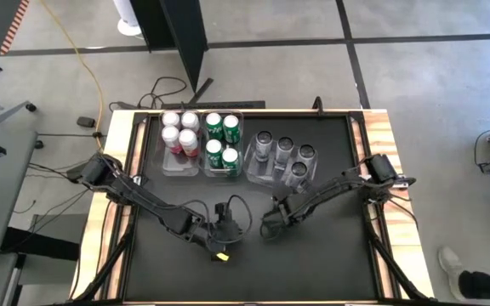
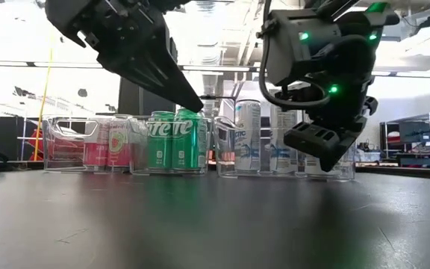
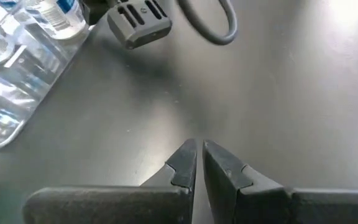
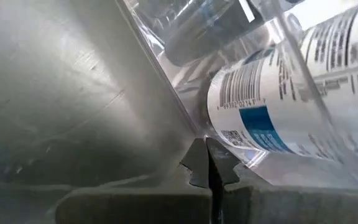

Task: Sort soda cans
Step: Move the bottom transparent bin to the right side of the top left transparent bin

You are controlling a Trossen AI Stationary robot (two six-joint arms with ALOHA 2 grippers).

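Grey concrete floor (image 1: 415, 76) with dark seam lines; yellow cable (image 1: 88, 72) trailing across it. Black partition panel (image 1: 181, 34) behind counter (image 1: 313, 263). Bright overhead light.

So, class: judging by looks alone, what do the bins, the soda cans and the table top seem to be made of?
The clear rectangular plastic bins: glossy see-through plastic, since the contents show through the walls. The small cylindrical soda cans: probably thin metal, given bright silver tops and printed sides. The flat black table top: a dark matte sheet with soft reflections; its material is unclear.

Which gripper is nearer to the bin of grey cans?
Right. The right gripper sits just in front of the bin of grey cans; the left gripper is farther, off toward the green cans' side.
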